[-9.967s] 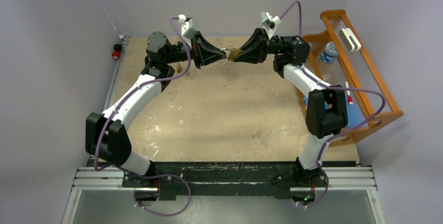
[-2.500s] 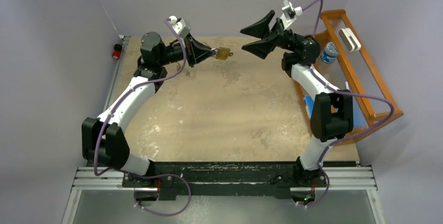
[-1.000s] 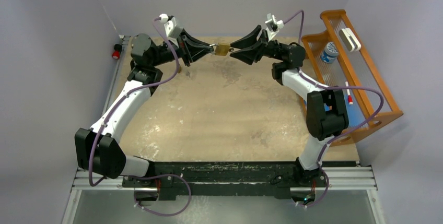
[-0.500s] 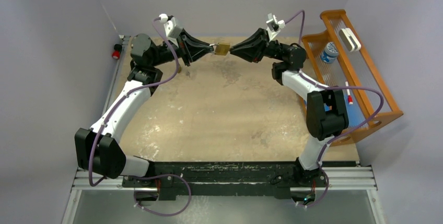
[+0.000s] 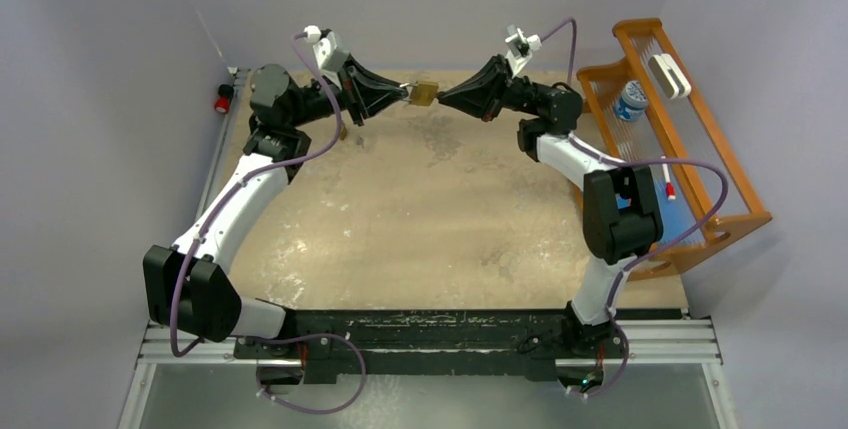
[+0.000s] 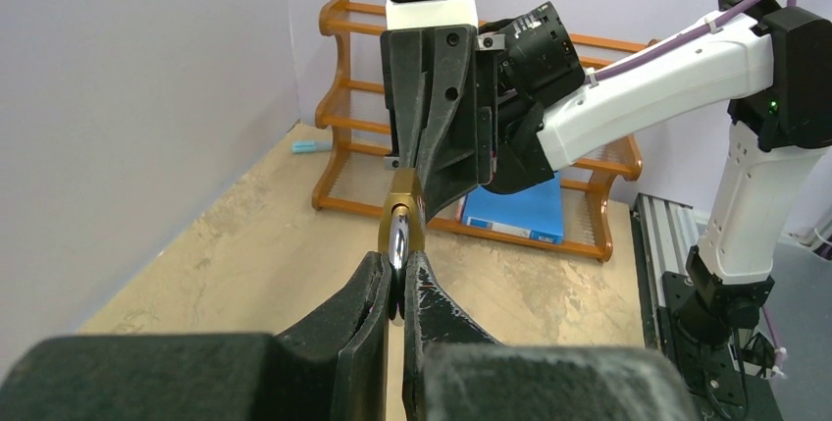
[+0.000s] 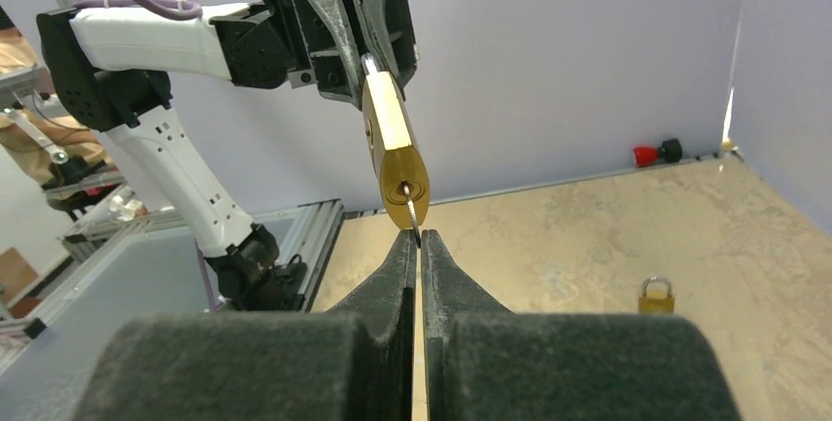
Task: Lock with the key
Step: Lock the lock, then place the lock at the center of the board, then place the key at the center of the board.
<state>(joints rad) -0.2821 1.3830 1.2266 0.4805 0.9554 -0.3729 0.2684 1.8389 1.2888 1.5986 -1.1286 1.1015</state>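
Observation:
A brass padlock (image 5: 426, 94) hangs in the air over the far middle of the table. My left gripper (image 5: 408, 95) is shut on its chrome shackle (image 6: 399, 240), the brass body (image 6: 403, 207) pointing away in the left wrist view. From the other side, my right gripper (image 5: 445, 97) meets the lock's base. In the right wrist view its fingertips (image 7: 419, 237) are shut on a thin silver key (image 7: 416, 217) that sticks out of the keyhole (image 7: 404, 188). Most of the key is hidden between the pads.
A second small brass padlock (image 7: 655, 295) stands on the tan table (image 5: 420, 219), below my left arm. An orange wooden rack (image 5: 690, 119) with a bottle, a marker and a blue box lines the right edge. A red button (image 5: 222, 104) sits at the far left corner.
My right gripper's jaws have closed from about half open onto the key at the padlock's base. The left gripper and padlock have moved a little.

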